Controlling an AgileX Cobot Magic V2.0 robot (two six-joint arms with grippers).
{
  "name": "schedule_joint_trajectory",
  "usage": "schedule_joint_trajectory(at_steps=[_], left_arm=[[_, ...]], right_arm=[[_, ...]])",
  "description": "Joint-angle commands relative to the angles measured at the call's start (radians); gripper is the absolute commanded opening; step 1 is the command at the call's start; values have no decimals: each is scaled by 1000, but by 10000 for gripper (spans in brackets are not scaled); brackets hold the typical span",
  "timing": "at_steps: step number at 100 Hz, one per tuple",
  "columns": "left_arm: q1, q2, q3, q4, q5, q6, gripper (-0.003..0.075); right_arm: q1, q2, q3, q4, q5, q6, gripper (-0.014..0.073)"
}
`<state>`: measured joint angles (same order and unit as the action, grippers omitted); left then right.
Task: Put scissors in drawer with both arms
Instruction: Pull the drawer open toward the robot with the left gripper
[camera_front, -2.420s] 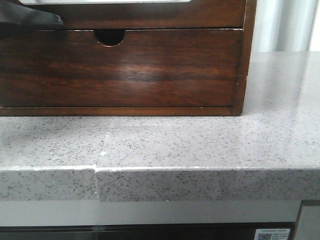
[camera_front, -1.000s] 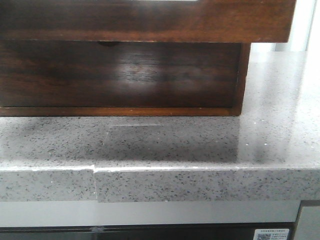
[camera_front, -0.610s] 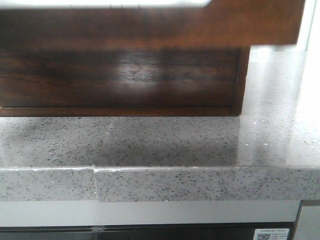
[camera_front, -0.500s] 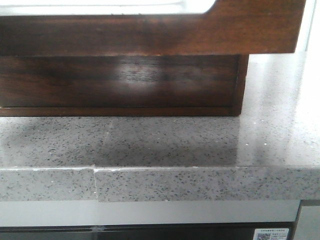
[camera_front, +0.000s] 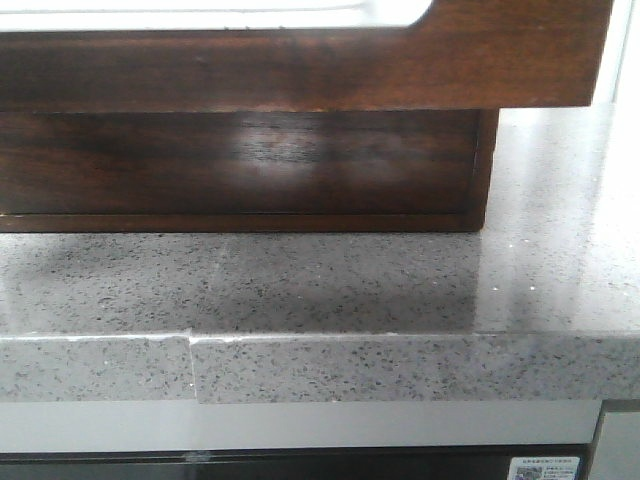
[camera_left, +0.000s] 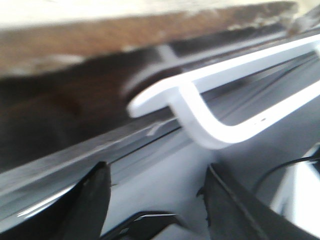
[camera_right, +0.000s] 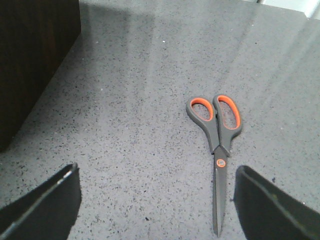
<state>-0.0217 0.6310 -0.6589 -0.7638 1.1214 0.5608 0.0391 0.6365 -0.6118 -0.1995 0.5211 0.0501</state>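
Observation:
The drawer (camera_front: 300, 70) is dark brown glossy wood. It juts out over the cabinet toward the front camera, and its wide white handle shows along the top. In the left wrist view my left gripper (camera_left: 155, 200) is open and empty. It is close in front of the drawer, next to its white handle (camera_left: 210, 130). The scissors (camera_right: 217, 145), grey with orange-lined handles, lie shut and flat on the counter. My right gripper (camera_right: 157, 200) is open above them, and the blades lie just inside one fingertip (camera_right: 265, 205). Neither gripper shows in the front view.
The lower drawer front (camera_front: 250, 165) is shut and shadowed under the open drawer. The grey speckled counter (camera_front: 400, 290) has a seam near its front edge. The dark side of the cabinet (camera_right: 30, 60) stands beside the scissors' stretch of counter.
The drawer has slid out toward the camera and now covers the lower drawer's finger notch. The dark gripper seen at the upper left is gone from the front view.

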Motion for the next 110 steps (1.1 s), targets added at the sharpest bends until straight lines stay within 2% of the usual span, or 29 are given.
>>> schedule_joint_trajectory(at_steps=[1,18,37,46,54,91,104,110], left_arm=[[0,-27,-95,114,-9,-87,388],[-13,-71,-189,296,-53,-117,387],[-75,-71,-194,382,-118,-117,386],[-90,-71,-194,387,-157,-117,386],[-94,-71,-194,385,-194,-117,386],[-94,-71,-186,353,-294,-117,386],[-94,-71,-186,353,-301,-117,386],[-94,-71,-186,353,-303,-117,386]], right_arm=[[-7,13,-46,-7,-32,3,567],[-63,97,-130,-22,114,52,567],[-301,259,-221,-5,210,46,566],[-392,353,-250,86,222,-6,566],[-443,446,-283,199,245,-131,566],[-445,785,-547,286,443,-283,565],[-431,873,-633,294,484,-289,563],[-420,909,-668,294,503,-300,535]])
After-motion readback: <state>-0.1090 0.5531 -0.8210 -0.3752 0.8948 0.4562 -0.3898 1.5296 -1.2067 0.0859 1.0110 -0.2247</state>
